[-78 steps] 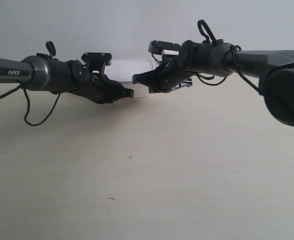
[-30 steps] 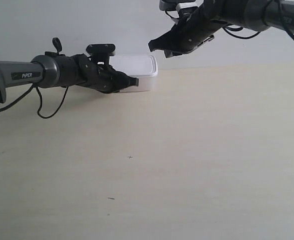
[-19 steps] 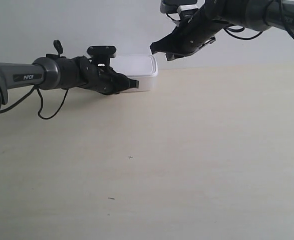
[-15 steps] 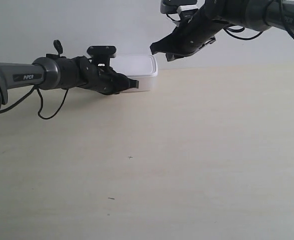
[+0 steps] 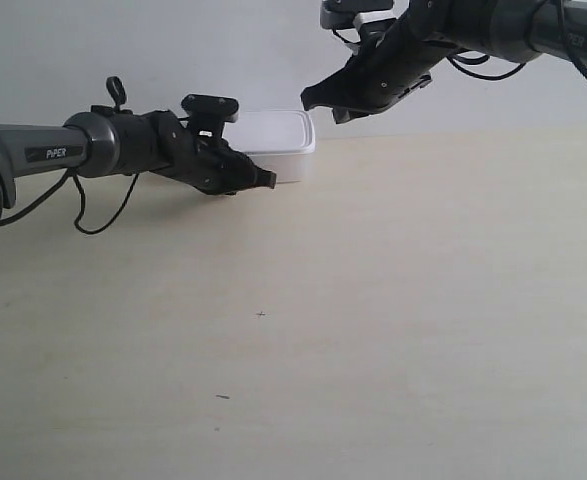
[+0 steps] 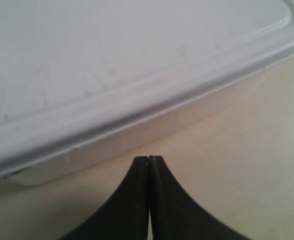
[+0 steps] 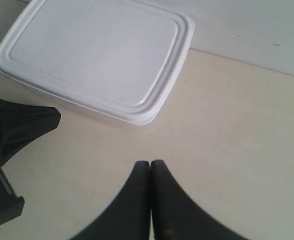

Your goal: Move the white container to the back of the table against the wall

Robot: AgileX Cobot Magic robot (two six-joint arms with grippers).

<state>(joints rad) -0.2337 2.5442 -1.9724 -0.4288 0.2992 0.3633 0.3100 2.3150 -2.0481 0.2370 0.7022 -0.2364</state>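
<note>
The white container sits at the far edge of the table, close against the wall. Its rimmed lid fills the upper part of the left wrist view and shows whole in the right wrist view. My left gripper is shut with nothing in it, its tip low over the table just short of the container's near side. High above the table, my right gripper is also shut and empty, to the right of the container.
A few tiny dark specks mark the pale wood surface in front. The left arm's black cable hangs in a loop near the table at the exterior view's left.
The right arm rose up and away from the container. The left gripper's tip shifted slightly beside the container, which has not moved in the last second.
</note>
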